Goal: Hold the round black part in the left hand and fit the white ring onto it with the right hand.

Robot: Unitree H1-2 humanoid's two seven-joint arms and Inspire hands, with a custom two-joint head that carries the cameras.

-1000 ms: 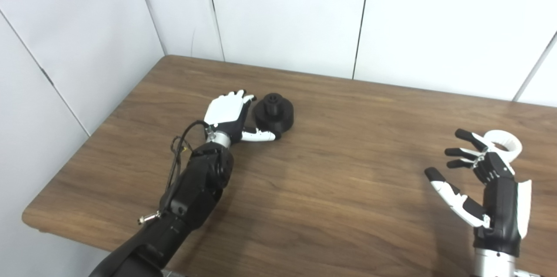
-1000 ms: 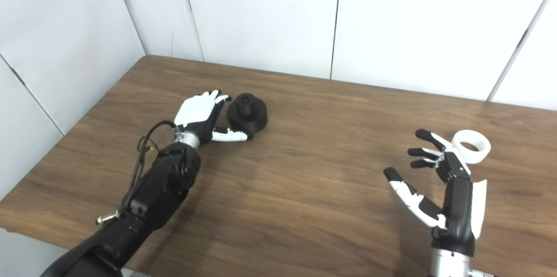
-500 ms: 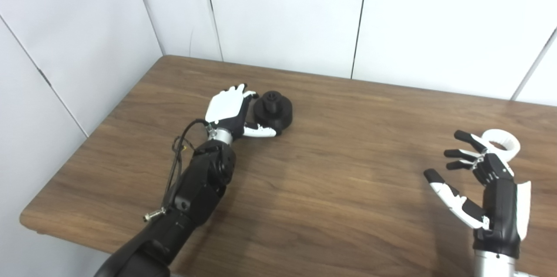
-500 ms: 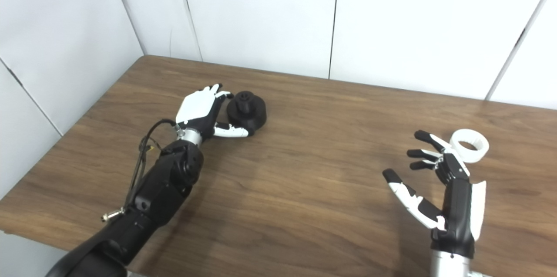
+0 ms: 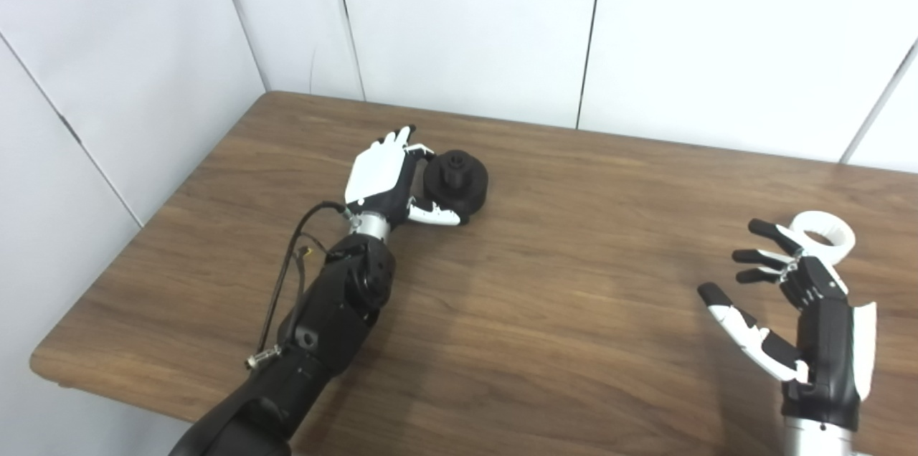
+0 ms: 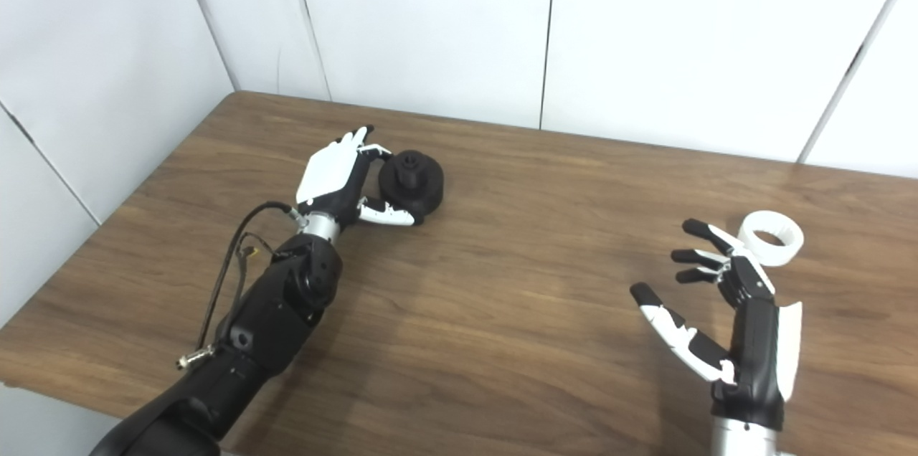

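The round black part [image 5: 459, 182] lies on the wooden table [image 5: 574, 277] left of centre. My left hand [image 5: 380, 180] stands on edge right beside it, index finger bent towards its left side, the other fingers straighter and the thumb [image 5: 434, 214] against its near side; the hand is open and not closed on the part. The white ring [image 5: 822, 234] lies flat on the table at the right. My right hand [image 5: 796, 312] is partly open, fingers spread, held above the table by the ring's near left side and holding nothing.
White wall panels [image 5: 466, 19] stand close behind the table and along its left side. The table's front edge [image 5: 107, 384] runs at the lower left. A loose cable [image 5: 287, 277] hangs along my left forearm.
My left hand has moved forward and turned more upright beside the black part, nudging it slightly to the right. The right hand and the ring have barely moved. The camera shifted a little.
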